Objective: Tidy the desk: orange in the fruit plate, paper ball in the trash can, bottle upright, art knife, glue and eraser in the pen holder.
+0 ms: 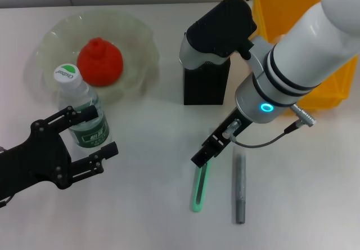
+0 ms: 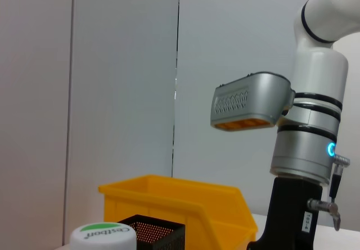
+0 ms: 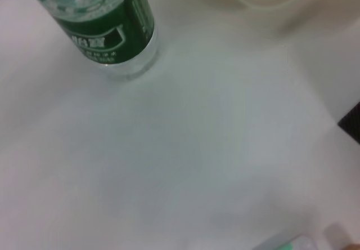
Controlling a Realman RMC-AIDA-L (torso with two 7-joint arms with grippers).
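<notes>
The bottle point(image 1: 84, 112) stands upright in front of the fruit plate point(image 1: 140, 41), which holds the orange point(image 1: 100, 63). My left gripper point(image 1: 97, 133) is open, with both fingers in front of the bottle. My right gripper point(image 1: 205, 153) is low over the far end of the art knife point(image 1: 199, 191), which lies flat on the table. The glue point(image 1: 240, 188) lies parallel to the knife on its right. The pen holder point(image 1: 205, 86) stands behind, partly hidden by the right wrist. The trash can point(image 1: 281, 8) is at the back right. The eraser and the paper ball are out of view.
The left wrist view shows the bottle's cap point(image 2: 103, 236), the pen holder's rim point(image 2: 152, 230), the yellow bin point(image 2: 180, 205) and the right arm point(image 2: 309, 148). The right wrist view shows the bottle point(image 3: 107, 25) and the knife's tip point(image 3: 289, 244).
</notes>
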